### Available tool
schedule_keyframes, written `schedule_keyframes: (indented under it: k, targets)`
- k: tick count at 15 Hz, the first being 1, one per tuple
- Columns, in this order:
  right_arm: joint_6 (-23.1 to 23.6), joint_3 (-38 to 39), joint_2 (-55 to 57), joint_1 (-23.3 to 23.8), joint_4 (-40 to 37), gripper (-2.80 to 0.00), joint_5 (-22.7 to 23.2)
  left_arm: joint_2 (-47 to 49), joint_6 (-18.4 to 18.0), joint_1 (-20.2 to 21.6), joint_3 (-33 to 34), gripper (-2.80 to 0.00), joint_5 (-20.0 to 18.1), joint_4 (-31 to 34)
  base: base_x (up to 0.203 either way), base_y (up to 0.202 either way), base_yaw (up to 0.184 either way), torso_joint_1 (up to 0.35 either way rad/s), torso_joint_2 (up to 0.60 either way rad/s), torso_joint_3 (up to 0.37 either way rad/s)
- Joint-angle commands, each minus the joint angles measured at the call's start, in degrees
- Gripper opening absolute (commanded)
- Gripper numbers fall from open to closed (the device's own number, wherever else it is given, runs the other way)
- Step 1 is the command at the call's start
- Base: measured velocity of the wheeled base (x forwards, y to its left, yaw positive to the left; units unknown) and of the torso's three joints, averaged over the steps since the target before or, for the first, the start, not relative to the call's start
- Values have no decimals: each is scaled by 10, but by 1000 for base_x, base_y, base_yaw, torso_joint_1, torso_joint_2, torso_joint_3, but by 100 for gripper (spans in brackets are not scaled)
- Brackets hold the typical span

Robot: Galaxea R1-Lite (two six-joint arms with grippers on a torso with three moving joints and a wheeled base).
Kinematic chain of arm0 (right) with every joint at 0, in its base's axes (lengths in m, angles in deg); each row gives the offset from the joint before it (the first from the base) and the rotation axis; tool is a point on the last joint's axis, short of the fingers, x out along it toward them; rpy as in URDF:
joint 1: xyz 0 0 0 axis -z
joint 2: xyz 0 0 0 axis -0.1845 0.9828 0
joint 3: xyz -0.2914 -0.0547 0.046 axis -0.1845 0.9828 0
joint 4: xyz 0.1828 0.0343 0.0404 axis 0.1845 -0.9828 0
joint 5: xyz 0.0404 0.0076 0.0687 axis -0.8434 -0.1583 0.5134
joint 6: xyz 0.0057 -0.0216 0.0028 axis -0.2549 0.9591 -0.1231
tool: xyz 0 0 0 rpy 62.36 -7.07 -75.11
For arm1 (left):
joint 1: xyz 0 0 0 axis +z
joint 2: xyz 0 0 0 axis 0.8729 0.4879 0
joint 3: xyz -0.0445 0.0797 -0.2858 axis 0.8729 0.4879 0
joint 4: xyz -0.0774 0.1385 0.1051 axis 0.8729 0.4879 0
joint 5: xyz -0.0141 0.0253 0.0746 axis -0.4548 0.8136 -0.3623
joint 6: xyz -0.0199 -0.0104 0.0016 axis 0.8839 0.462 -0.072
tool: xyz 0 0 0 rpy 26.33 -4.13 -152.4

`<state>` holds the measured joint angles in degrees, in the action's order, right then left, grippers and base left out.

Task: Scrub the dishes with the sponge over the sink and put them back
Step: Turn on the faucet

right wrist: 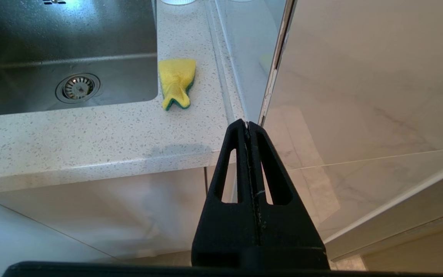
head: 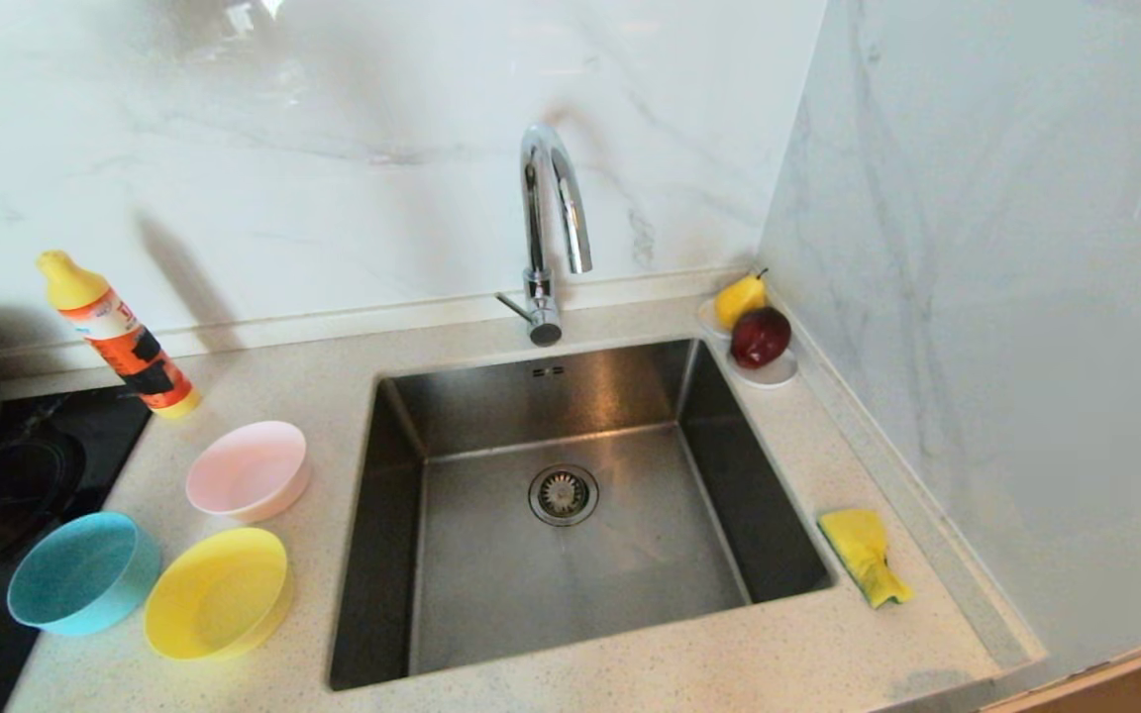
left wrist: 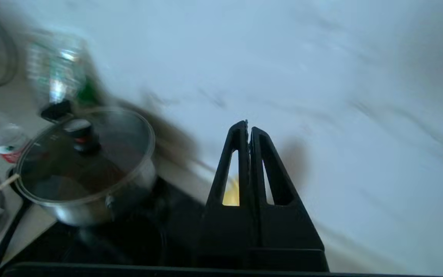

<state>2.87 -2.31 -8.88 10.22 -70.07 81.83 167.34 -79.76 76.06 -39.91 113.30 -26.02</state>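
Three bowls stand on the counter left of the sink [head: 699,396]: pink [head: 248,469] at the back, light blue [head: 83,572] and yellow [head: 218,592] in front, all upright. The yellow-and-green sponge [head: 865,555] lies on the counter to the right of the sink and shows in the right wrist view as the sponge [right wrist: 176,81]. My left gripper [left wrist: 248,125] is shut on nothing, raised over the hob and pointing at the marble wall; its view is blurred. My right gripper [right wrist: 247,124] is shut and empty, parked below the counter's front edge, short of the sponge.
A curved chrome tap [head: 551,228] rises behind the sink. An orange bottle [head: 120,337] leans by the hob, where a lidded pot [left wrist: 85,165] stands. A white saucer [head: 774,374] holds a pear [head: 739,299] and a red apple [head: 760,337]. A marble wall closes the right side.
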Motion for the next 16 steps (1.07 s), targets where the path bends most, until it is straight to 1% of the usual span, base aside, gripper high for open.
schedule_keyframes:
  k: [1, 3, 4, 7, 8, 9, 10, 12, 13, 14, 16]
  targets:
    - [0, 0, -1, 0, 0, -280, 0, -117, 7, -3, 12, -280, -72, 118, 0, 0, 0, 0, 0, 0]
    - [0, 0, 0, 1, 0, -280, 0, -189, 12, -5, 50, -280, -146, 178, 0, 0, 0, 0, 0, 0]
    - [0, 0, 0, 0, 0, -280, 0, -225, 14, -6, 80, -280, -199, 195, 0, 0, 0, 0, 0, 0]
    - [0, 0, 0, 0, 0, -280, 0, -318, 20, -7, 186, -280, -392, 272, 0, 0, 0, 0, 0, 0]
    - [0, 0, 0, 0, 0, -280, 0, -328, 30, -7, 212, -280, -457, 296, 0, 0, 0, 0, 0, 0]
    - [0, 0, 0, 0, 0, -280, 0, -330, 49, -7, 229, -280, -508, 308, 0, 0, 0, 0, 0, 0]
    - [0, 0, 0, 0, 0, -280, 0, -322, 67, -7, 236, -280, -531, 312, 0, 0, 0, 0, 0, 0]
    - [-1, 0, 0, 0, 0, -280, 0, -274, 75, -15, 233, -280, -561, 311, 0, 0, 0, 0, 0, 0]
    - [0, 0, 0, 0, 0, -280, 0, -250, 78, -37, 229, -280, -579, 308, 0, 0, 0, 0, 0, 0]
    - [0, 0, 0, 0, 0, -280, 0, -225, 78, -54, 227, -280, -590, 303, 0, 0, 0, 0, 0, 0]
    - [-1, 0, 0, 0, 0, -280, 0, -170, 84, -87, 225, -280, -596, 274, 0, 0, 0, 0, 0, 0]
